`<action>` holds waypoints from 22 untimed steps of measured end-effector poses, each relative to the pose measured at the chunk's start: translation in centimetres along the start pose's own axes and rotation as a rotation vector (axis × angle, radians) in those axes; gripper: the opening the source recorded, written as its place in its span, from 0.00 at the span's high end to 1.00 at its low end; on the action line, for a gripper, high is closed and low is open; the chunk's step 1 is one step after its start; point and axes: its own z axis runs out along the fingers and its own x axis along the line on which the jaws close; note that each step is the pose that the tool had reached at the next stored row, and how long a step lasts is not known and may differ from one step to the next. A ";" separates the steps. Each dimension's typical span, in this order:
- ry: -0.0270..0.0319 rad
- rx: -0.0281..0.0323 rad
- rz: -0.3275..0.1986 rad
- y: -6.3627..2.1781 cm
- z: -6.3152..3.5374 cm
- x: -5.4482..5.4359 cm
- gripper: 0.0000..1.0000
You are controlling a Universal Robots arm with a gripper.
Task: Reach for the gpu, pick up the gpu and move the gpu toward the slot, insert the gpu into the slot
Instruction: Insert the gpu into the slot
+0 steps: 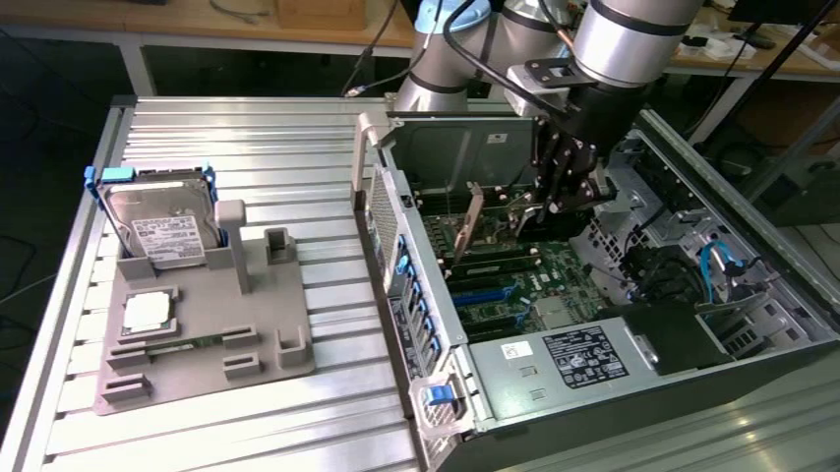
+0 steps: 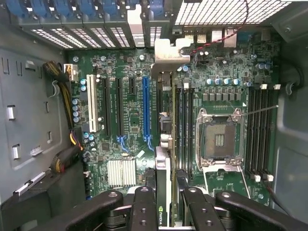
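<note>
My gripper (image 1: pixel 558 197) is down inside the open computer case, shut on the gpu (image 1: pixel 469 221). The gpu hangs upright over the green motherboard (image 1: pixel 558 275). In the wrist view the gpu (image 2: pixel 165 159) shows edge-on between my black fingers (image 2: pixel 144 207), and its silver bracket (image 2: pixel 168 50) is at the far end by the case's rear grille. The long blue slot (image 2: pixel 146 108) runs parallel to the card and lies just beside it. In the exterior view the slot (image 1: pixel 483 295) sits below and nearer than the card.
The square processor socket (image 2: pixel 219 139) and black memory strips (image 2: pixel 185 125) lie on the card's other side. A white slot (image 2: pixel 90 103) and a small heatsink (image 2: pixel 121 172) sit past the blue one. Outside the case, a grey fixture (image 1: pixel 263 324) holds the hard drive (image 1: pixel 157 231) and a processor chip (image 1: pixel 148 313).
</note>
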 end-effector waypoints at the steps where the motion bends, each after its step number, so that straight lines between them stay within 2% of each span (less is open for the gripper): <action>1: 0.0000 0.0004 0.000 0.01 0.17 0.0 0.73; 7: 0.0000 0.0021 0.000 0.10 1.17 0.1 0.73; 19: 0.0000 0.0016 0.001 0.22 3.22 0.1 0.73; 22: 0.0003 0.0015 0.000 0.23 3.32 0.1 0.73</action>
